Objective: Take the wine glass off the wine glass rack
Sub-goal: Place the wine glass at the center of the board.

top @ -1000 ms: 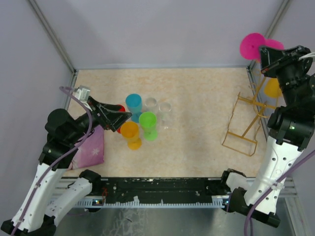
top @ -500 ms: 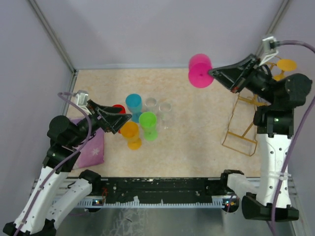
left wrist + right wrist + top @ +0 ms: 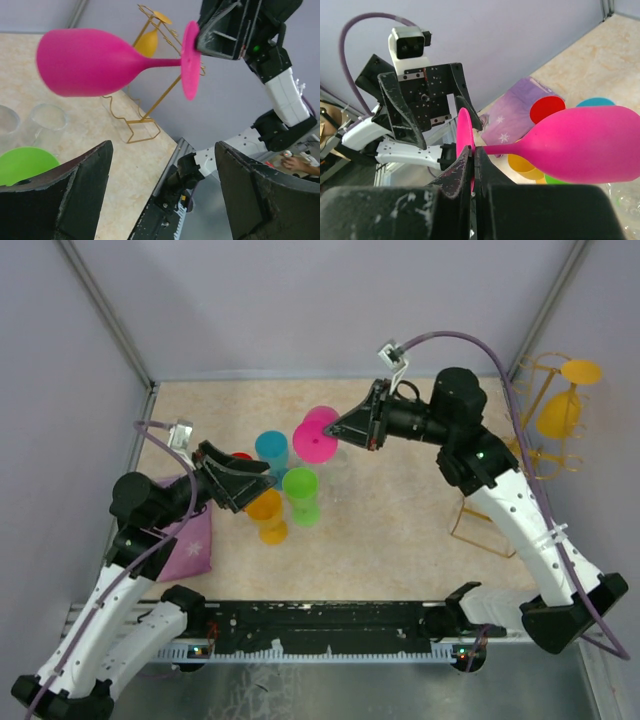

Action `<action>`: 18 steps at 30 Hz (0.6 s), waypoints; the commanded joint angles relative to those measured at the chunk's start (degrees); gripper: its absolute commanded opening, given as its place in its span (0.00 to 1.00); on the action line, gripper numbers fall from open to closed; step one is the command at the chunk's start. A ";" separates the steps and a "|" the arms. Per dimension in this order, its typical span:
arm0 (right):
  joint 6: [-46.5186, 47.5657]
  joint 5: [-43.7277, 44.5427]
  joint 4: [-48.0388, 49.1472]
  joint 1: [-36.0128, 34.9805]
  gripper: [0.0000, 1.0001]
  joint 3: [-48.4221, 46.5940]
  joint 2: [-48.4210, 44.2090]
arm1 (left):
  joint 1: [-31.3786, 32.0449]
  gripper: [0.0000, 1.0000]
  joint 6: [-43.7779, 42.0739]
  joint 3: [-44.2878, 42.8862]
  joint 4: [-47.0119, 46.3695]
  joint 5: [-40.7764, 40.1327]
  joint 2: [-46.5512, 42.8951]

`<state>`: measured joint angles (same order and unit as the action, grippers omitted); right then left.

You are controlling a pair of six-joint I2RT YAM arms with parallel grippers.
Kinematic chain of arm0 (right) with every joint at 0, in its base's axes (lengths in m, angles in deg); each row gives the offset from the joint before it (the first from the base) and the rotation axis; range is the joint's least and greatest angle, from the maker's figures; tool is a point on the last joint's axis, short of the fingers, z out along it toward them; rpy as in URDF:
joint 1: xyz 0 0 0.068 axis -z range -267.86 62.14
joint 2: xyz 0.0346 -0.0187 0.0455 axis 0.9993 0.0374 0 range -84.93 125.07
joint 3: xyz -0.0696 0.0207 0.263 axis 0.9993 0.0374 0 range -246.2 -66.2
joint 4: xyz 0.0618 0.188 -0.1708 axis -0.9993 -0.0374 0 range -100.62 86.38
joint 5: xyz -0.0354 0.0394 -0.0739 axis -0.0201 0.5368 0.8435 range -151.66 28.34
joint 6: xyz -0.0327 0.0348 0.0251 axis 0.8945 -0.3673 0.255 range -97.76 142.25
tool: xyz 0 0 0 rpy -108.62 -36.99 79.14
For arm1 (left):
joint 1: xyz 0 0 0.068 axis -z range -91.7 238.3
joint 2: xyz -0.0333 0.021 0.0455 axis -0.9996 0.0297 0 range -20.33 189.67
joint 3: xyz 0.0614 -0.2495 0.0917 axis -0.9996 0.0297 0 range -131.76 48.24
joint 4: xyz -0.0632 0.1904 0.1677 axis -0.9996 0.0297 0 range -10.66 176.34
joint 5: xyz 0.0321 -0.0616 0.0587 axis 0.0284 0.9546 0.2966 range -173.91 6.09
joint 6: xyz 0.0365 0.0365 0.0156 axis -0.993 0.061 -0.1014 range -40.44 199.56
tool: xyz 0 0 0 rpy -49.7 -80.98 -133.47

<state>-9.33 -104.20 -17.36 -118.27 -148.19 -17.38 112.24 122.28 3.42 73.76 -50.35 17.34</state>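
My right gripper (image 3: 341, 430) is shut on the round foot of a pink wine glass (image 3: 314, 439) and holds it on its side in the air above the cluster of cups. In the right wrist view (image 3: 473, 152) the jaws pinch the foot's edge, and the bowl (image 3: 592, 145) points right. The gold wire rack (image 3: 497, 492) stands at the right, apart from the pink glass, with an orange wine glass (image 3: 559, 408) hanging on it. My left gripper (image 3: 262, 480) is open and empty beside the cups. Its wrist view shows the pink glass (image 3: 85, 67) and the rack (image 3: 146, 117) beyond it.
Blue (image 3: 271, 448), green (image 3: 300, 486), orange (image 3: 264, 510) and red (image 3: 240, 457) cups stand left of centre, with clear glasses (image 3: 47, 119) by them. A purple cloth (image 3: 185, 545) lies at the left. Walls close in on three sides.
My right arm has swung the pink glass from the far right corner by the rack leftward to above the cups. My left gripper has shifted slightly and stays open.
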 commanded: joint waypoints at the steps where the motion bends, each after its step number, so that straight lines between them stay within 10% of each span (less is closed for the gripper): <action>1: 6.11 4.93 -0.01 -5.05 0.00 -2.40 1.58 | -0.17 0.86 6.61 1.97 -12.03 4.89 1.49; 18: 10.63 5.64 1.44 -13.22 0.00 -4.48 4.55 | 5.12 0.49 4.56 1.12 -11.20 3.00 5.66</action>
<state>-0.10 -97.80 -19.46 -130.60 -149.57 -12.38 116.96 127.96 5.11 63.94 -46.89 23.29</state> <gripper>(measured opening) 0.009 0.550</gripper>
